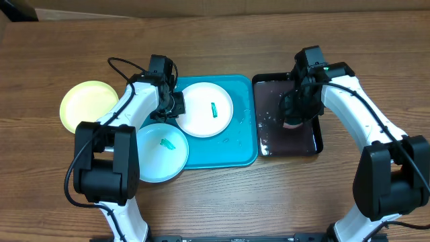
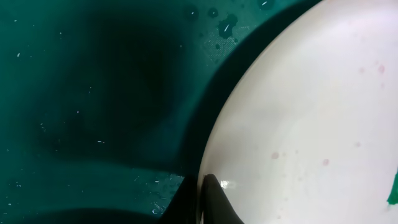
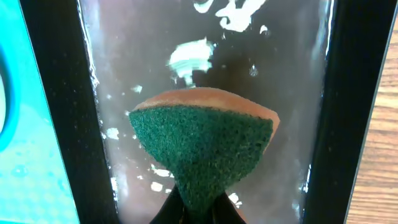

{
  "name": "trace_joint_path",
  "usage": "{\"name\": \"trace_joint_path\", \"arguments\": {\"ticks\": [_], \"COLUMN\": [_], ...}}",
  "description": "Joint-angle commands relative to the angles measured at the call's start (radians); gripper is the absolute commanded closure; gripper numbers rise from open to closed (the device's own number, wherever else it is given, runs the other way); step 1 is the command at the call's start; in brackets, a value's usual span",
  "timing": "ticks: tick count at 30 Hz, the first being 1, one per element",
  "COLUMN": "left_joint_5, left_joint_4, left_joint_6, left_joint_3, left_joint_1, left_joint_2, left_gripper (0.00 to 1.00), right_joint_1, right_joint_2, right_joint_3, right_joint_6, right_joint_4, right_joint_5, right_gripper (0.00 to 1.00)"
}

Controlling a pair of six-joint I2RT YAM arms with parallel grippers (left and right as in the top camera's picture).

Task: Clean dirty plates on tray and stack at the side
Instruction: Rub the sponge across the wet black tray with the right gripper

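Observation:
A white plate (image 1: 207, 109) with a teal smear lies on the turquoise tray (image 1: 244, 149). My left gripper (image 1: 176, 104) is shut on the white plate's left rim; the left wrist view shows its fingers (image 2: 202, 186) pinching the rim of the plate (image 2: 311, 124) above the tray (image 2: 93, 93). A light blue plate (image 1: 161, 152) with a teal smear overlaps the tray's front left corner. A yellow-green plate (image 1: 89, 105) lies on the table left of the tray. My right gripper (image 1: 295, 111) is shut on a green and orange sponge (image 3: 202, 149) over the black tray.
The glossy black tray (image 1: 316, 144) holds water and stands right of the turquoise tray; it also shows in the right wrist view (image 3: 56, 93). Water drops lie on the turquoise tray near the white plate. Wooden table surrounds both trays.

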Motion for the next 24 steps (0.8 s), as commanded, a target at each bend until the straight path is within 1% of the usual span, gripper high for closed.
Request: {"name": "trace_joint_path", "arguments": {"ticks": [1,8,12,15,16,17,18,19,20,21,22,23,24], "left_joint_5": [0.011,0.053,0.053,0.053,0.053,0.053,0.053,0.052,0.051,0.05,0.049,0.048,0.048], "left_joint_4": [-0.001,0.003,0.007,0.013,0.017,0.022,0.029,0.037,0.045,0.051,0.055,0.057,0.058], "left_joint_6": [-0.002,-0.003,-0.004,-0.012,-0.016,-0.023,-0.023,-0.023,-0.022,-0.022,-0.022,-0.022,-0.022], "left_joint_3": [-0.006,-0.006,-0.006,-0.006,-0.006,-0.006,-0.006,-0.006,-0.006,-0.006,-0.006,-0.006,-0.006], "left_joint_1": [-0.009,-0.009,-0.009,-0.009,-0.009,-0.009,-0.009,-0.009,-0.008,-0.007,-0.006,-0.006,-0.006], "left_joint_2": [-0.02,-0.02,-0.02,-0.02,-0.02,-0.02,-0.02,-0.02,-0.02,-0.02,-0.02,-0.02,-0.02], "left_gripper": [0.96,0.96,0.96,0.96,0.91,0.77,0.67,0.65,0.67,0.76,0.87,0.95,0.96], "right_joint_1": [0.005,0.006,0.006,0.006,0.006,0.006,0.006,0.006,0.006,0.006,0.006,0.005,0.005], "right_joint_2": [-0.023,-0.044,-0.044,-0.044,-0.044,-0.044,-0.044,-0.044,-0.044,-0.044,-0.044,-0.045,-0.045], "right_joint_3": [0.064,0.086,0.043,-0.021,-0.051,-0.072,-0.089,-0.102,-0.103,-0.101,-0.093,-0.08,-0.065], "right_joint_6": [0.01,0.01,0.01,0.01,0.01,0.01,0.01,0.01,0.01,0.01,0.01,0.01,0.01], "right_joint_4": [-0.04,-0.025,-0.019,0.024,0.056,0.077,0.096,0.111,0.113,0.113,0.111,0.101,0.086], "right_joint_5": [-0.018,0.01,0.02,0.02,0.02,0.02,0.02,0.02,0.02,0.02,0.02,0.02,0.02], "right_gripper": [0.96,0.96,0.96,0.96,0.96,0.96,0.96,0.96,0.96,0.96,0.96,0.96,0.96]}}
